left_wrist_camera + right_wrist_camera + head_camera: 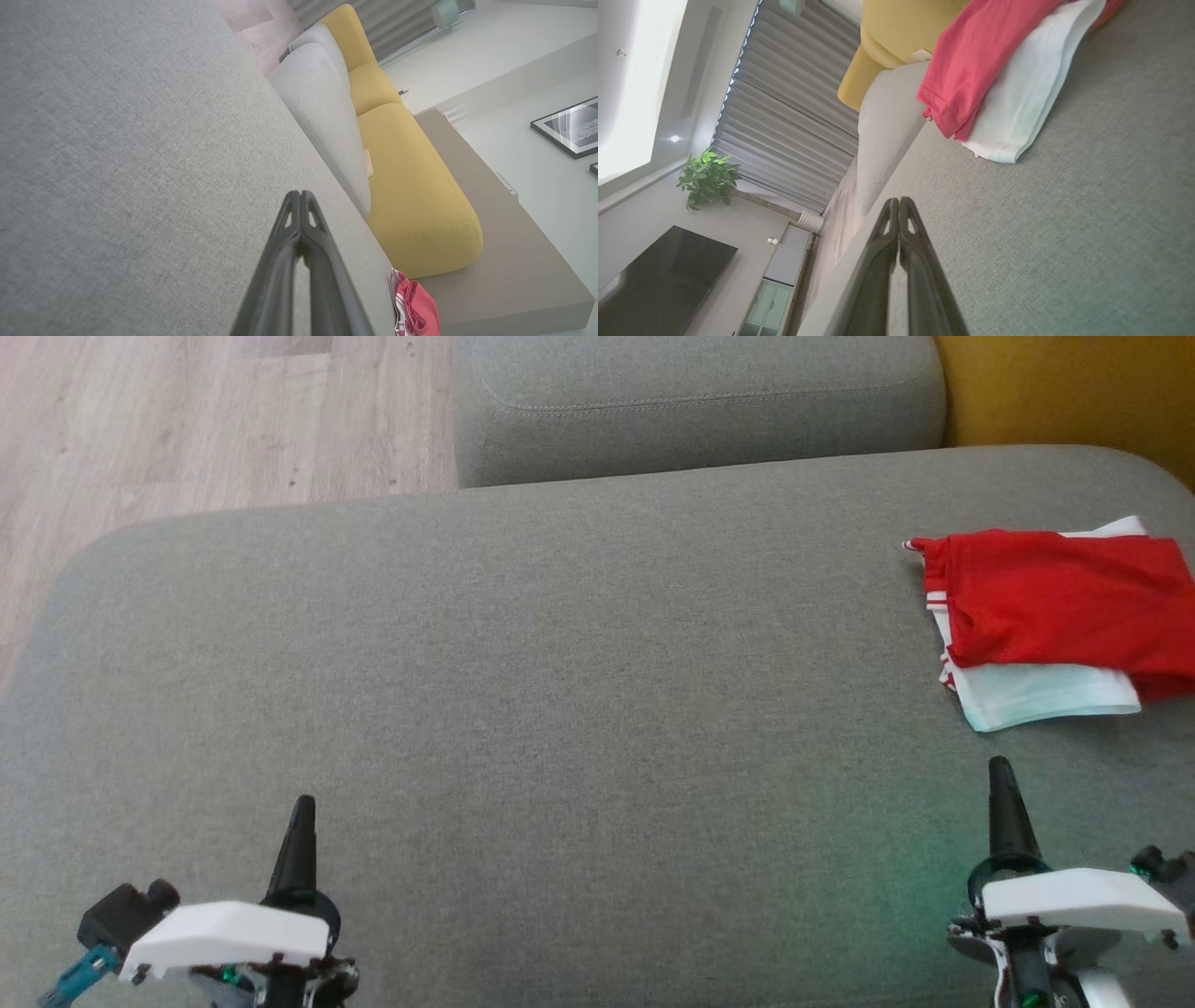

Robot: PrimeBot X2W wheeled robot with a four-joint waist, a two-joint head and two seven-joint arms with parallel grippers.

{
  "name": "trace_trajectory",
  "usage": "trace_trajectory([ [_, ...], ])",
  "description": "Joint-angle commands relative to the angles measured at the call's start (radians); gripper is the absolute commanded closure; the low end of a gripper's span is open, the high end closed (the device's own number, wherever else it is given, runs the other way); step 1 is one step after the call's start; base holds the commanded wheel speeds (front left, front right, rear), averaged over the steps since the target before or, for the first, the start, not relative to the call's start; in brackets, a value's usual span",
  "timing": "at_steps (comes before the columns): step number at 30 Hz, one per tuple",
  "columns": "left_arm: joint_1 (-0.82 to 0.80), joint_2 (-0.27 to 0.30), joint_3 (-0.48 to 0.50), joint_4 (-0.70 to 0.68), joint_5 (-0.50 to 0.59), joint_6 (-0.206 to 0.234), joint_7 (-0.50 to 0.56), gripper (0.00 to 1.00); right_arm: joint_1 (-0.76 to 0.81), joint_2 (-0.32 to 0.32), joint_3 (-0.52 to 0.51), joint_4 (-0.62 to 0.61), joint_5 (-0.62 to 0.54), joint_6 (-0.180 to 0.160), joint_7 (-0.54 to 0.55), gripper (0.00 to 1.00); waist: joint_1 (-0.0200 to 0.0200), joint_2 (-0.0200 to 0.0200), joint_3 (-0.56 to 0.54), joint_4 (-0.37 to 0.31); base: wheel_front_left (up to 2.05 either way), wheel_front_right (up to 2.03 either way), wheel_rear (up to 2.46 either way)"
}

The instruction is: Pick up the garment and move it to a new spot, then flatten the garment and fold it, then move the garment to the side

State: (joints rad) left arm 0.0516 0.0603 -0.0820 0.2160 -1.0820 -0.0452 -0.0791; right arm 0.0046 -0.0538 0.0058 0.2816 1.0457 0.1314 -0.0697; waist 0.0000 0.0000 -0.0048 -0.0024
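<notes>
The garment [1050,616] is red and white and lies folded at the far right of the grey sofa seat [560,691], the red layer on top of the white. It also shows in the right wrist view as the garment [999,70] and, small, in the left wrist view as the garment [413,308]. My left gripper [301,807] rests at the lower left, shut and empty, its tips together [300,193]. My right gripper [999,767] is shut and empty at the lower right, a short way in front of the garment's white edge, tips closed [899,200].
A grey back cushion [700,401] stands behind the seat, with a yellow cushion [1064,392] at the far right. Wooden floor [187,420] lies off the seat's left and far edge. In the right wrist view a plant [707,179] and a dark screen [658,275] stand across the room.
</notes>
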Motion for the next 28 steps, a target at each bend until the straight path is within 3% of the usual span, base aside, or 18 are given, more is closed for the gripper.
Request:
trace_trajectory([
  [1, -0.062, 0.017, 0.035, -0.026, -0.033, -0.01, 0.011, 1.0, -0.056, -0.02, 0.003, -0.037, 0.038, 0.0, 0.008, 1.0, 0.0, 0.0, 0.0, 0.0, 0.0, 0.0, 0.0],
  [28, -0.11, 0.018, 0.097, 0.001, -0.301, -0.048, 0.087, 1.0, -0.083, -0.02, -0.042, -0.038, 0.319, -0.001, 0.084, 1.0, 0.0, 0.0, 0.004, 0.001, 0.0, 0.0, 0.0],
])
